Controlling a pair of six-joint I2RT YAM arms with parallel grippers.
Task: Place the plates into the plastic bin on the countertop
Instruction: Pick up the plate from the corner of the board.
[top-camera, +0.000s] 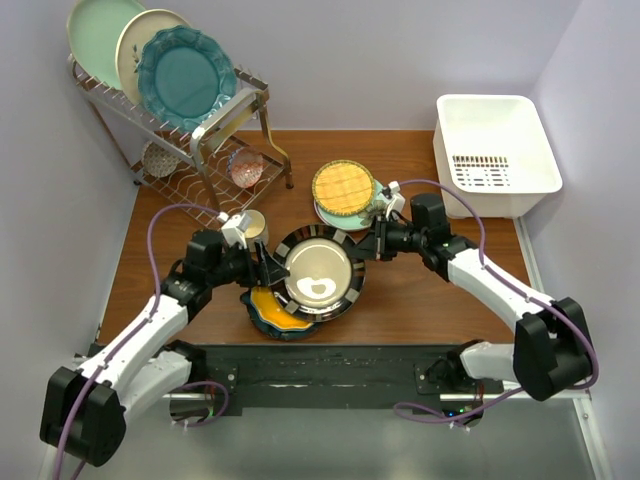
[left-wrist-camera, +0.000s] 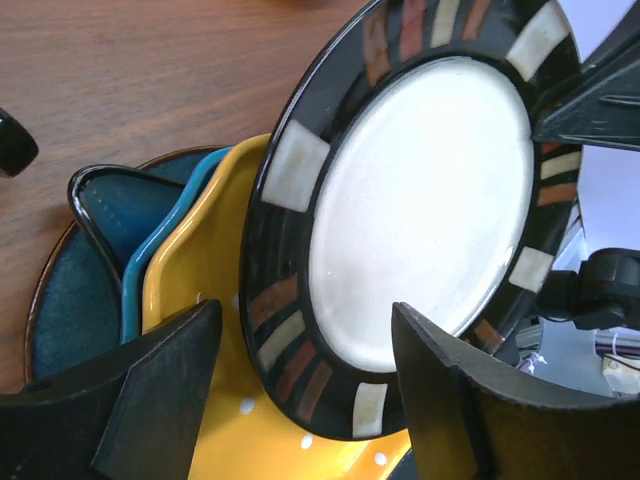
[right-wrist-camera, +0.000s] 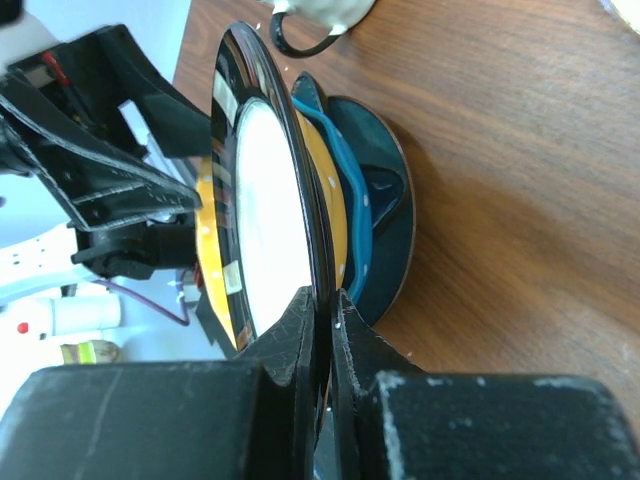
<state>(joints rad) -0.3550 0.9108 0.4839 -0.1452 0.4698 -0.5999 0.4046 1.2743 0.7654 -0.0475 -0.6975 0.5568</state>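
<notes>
My right gripper (top-camera: 368, 245) (right-wrist-camera: 325, 310) is shut on the far rim of the black-rimmed cream plate (top-camera: 320, 272) (right-wrist-camera: 270, 230), holding it tilted up above a low stack. That stack has an orange dotted plate (top-camera: 272, 305) (left-wrist-camera: 200, 270), a blue one (left-wrist-camera: 150, 260) and a dark teal one (left-wrist-camera: 70, 300). On the plate's other side my left gripper (top-camera: 268, 272) (left-wrist-camera: 305, 390) is open, its fingers (left-wrist-camera: 160, 390) standing either side of the near rim. A yellow lattice plate (top-camera: 343, 187) lies on a pale green plate (top-camera: 333, 217). The white plastic bin (top-camera: 495, 140) stands at the far right of the countertop (top-camera: 430, 300).
A wire rack (top-camera: 210, 130) at the back left holds upright mint, cream and teal scalloped plates (top-camera: 185, 75). A small cream cup (top-camera: 252, 225) sits just behind my left wrist. Grey walls close in the left, back and right sides.
</notes>
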